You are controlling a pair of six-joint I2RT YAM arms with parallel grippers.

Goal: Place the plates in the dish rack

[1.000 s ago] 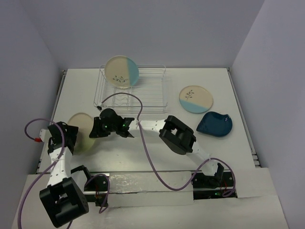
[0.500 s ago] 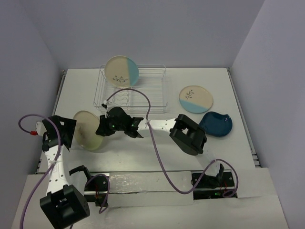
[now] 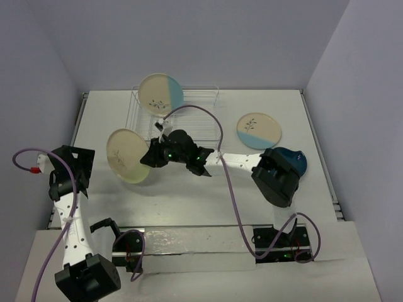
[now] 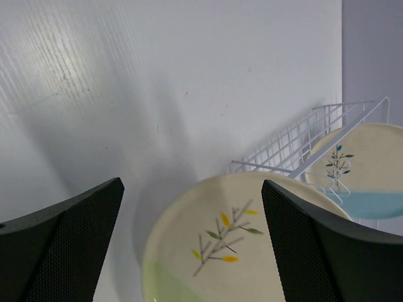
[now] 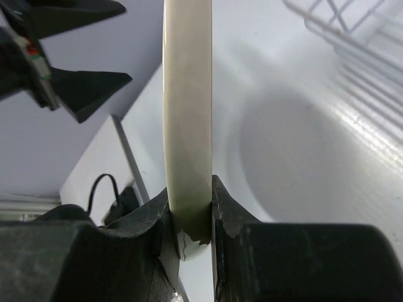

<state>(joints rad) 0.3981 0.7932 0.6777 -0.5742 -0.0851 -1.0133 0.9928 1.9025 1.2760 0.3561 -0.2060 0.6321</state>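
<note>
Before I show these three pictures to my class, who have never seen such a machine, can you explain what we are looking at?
These are two robot arms bolted to a white table. Each ends in a two-finger gripper. The wide picture looks down from above. The other two pictures come from small cameras, one on each wrist. The right gripper is shut on the rim of a cream and green plate, holding it lifted on edge near the wire dish rack. The left gripper is open and holds nothing. One cream and blue plate stands in the rack. A second cream and blue plate lies flat on the table, next to a dark blue plate.
</note>
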